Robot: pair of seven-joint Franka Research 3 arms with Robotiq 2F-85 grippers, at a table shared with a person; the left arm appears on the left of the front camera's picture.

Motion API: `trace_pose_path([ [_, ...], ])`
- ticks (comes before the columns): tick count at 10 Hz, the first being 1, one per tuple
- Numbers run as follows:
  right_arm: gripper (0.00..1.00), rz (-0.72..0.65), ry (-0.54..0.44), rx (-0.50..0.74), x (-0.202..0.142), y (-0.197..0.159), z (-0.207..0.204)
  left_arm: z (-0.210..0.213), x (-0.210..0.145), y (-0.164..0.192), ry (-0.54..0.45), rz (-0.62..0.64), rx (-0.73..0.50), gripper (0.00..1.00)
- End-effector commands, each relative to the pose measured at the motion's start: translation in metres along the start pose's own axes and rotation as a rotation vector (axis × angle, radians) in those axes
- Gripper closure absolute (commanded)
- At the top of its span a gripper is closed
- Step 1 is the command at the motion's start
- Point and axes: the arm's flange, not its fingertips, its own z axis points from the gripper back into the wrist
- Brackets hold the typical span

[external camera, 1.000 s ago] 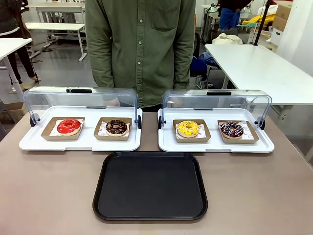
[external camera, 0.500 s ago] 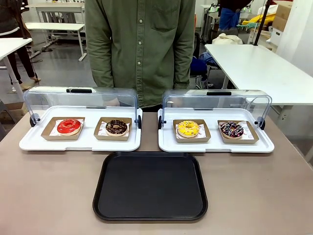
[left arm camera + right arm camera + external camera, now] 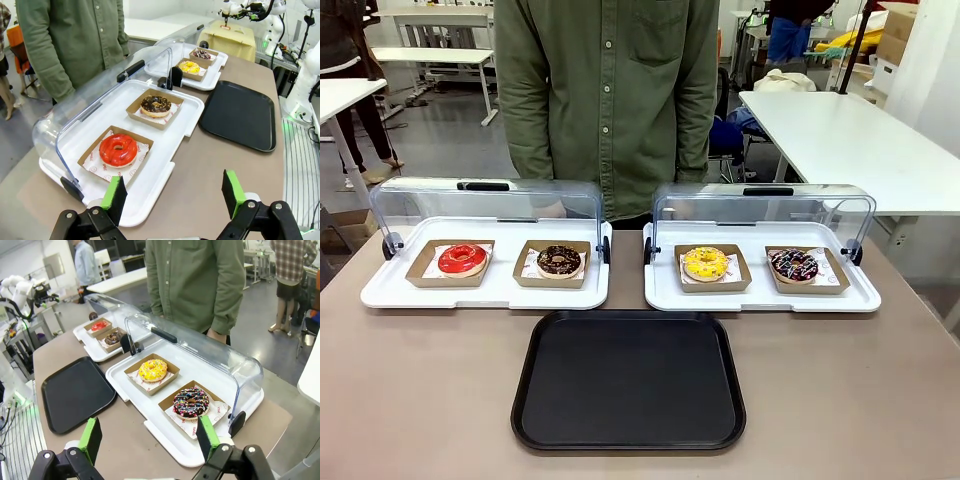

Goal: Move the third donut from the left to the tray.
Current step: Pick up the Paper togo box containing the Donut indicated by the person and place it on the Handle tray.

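You should judge the yellow donut (image 3: 705, 263) light and soft-iced, seated in its cardboard holder (image 3: 712, 287) on the right-hand white tray (image 3: 760, 298); grip the holder's stiff walls, left gripper (image 3: 175, 192) and right gripper (image 3: 149, 435) both wide, empty

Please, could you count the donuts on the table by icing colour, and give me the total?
Red donut: 1
Yellow donut: 1
Chocolate donuts: 2
Total: 4
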Motion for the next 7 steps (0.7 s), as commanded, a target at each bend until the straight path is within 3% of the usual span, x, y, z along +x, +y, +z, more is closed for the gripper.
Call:
trace_pose_path([
  [1, 0.00, 0.029, -0.027, 0.001, 0.0012, -0.0025, -0.0004, 0.0022, 0.0015, 0.0016, -0.005, -0.006, -0.003, 0.00],
  [7, 0.00, 0.029, -0.027, 0.001, 0.0012, -0.0025, -0.0004, 0.0022, 0.0015, 0.0016, -0.005, -0.006, -0.003, 0.00],
])
